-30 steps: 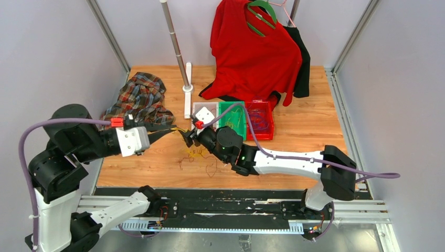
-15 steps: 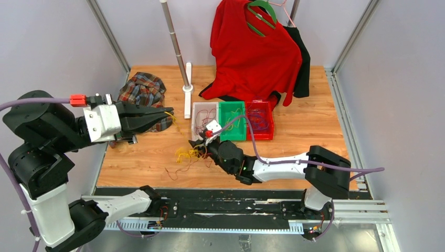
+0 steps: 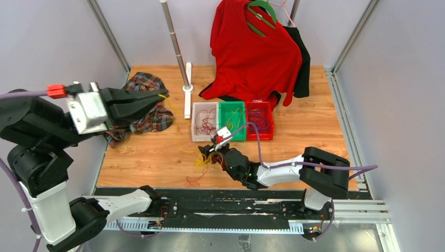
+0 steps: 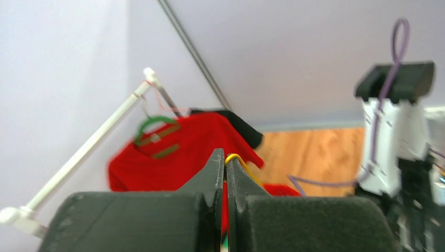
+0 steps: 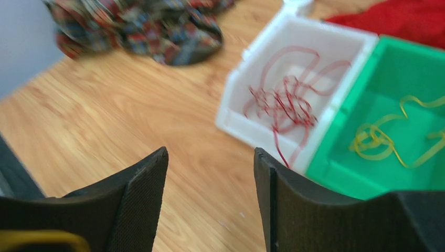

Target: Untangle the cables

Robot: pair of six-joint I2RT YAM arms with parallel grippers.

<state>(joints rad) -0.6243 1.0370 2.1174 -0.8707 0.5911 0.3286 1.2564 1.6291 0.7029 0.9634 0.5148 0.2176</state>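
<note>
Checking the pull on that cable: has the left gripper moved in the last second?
Yes. The left gripper, pinching a yellow cable, has drawn back from the white bin toward the far left, over the plaid cloth.

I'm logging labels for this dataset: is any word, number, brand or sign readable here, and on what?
None can be read. The white bin, green bin, red bin and red shirt show no print; the red tag on the left arm is too small to tell.

My black-and-white jointed left arm (image 3: 86, 113) and right arm (image 3: 278, 170) each carry a thin purple hose (image 3: 23, 94) with a small red plastic clip (image 3: 56, 90). I see black bumpy fingers (image 5: 139, 205).
</note>
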